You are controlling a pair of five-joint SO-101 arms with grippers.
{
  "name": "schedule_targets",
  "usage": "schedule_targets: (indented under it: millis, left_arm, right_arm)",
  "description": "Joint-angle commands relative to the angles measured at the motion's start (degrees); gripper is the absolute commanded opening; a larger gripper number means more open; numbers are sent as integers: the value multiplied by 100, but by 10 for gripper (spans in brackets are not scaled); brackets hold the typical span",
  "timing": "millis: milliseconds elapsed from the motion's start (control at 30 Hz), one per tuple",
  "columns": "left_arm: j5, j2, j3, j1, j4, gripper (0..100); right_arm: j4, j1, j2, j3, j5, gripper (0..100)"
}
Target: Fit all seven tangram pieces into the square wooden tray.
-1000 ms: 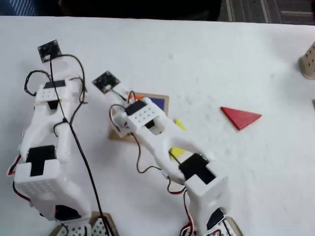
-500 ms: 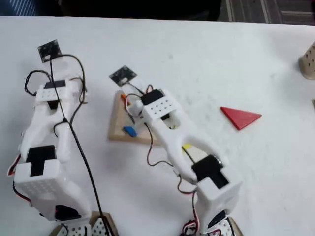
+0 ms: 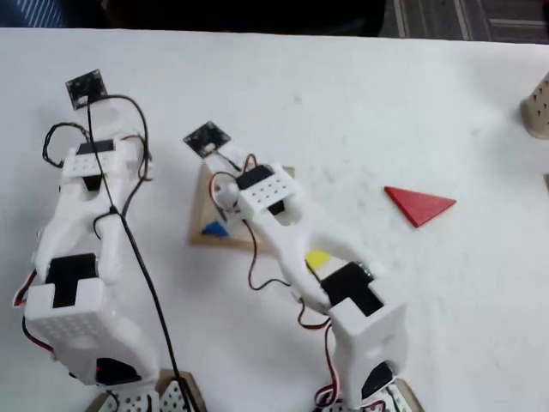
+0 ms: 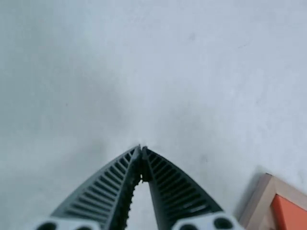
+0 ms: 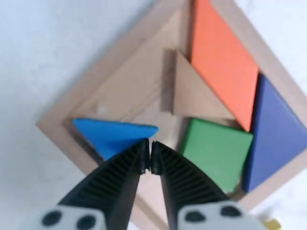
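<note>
My right end effector (image 5: 148,157) is closed on nothing, its tips pressed together just above the sharp corner of the light blue triangle (image 5: 112,135). That triangle lies flat on the floor of the tray (image 5: 88,84), tucked into the corner that sits at seven o'clock in the high view, with one edge close along the rim. Inside the tray, the orange piece (image 5: 223,60) runs along a far rim. The dark blue piece (image 5: 276,134) touches it edge to edge, and the green square (image 5: 216,148) butts against the dark blue piece. A wood-coloured triangle (image 5: 196,98) rests against the orange piece's inner edge. Bare tray floor shows between that triangle and the light blue one.

My left end effector (image 4: 142,152) is closed too and holds nothing, hovering over the white bench (image 3: 360,103) at about nine o'clock from the tray, near one of its corners.

The red triangle (image 3: 419,205) lies at three o'clock from the tray, well apart, with white bench surface between them. The yellow piece (image 3: 317,257) sits at five o'clock from the tray, partly under my right arm. A perforated wooden block (image 3: 538,107) stands at the bench's two o'clock edge.
</note>
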Motion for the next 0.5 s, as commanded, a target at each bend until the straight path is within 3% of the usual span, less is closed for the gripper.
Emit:
schedule_targets:
  millis: [0,467]
  left_arm:
    - [62,-48,-325,-22,-114,22]
    - [62,-48,-325,4,-132,22]
  right_arm:
    - [-444,-92,-22,-149,62,18]
    - [-567,-127,-787,-97,62,18]
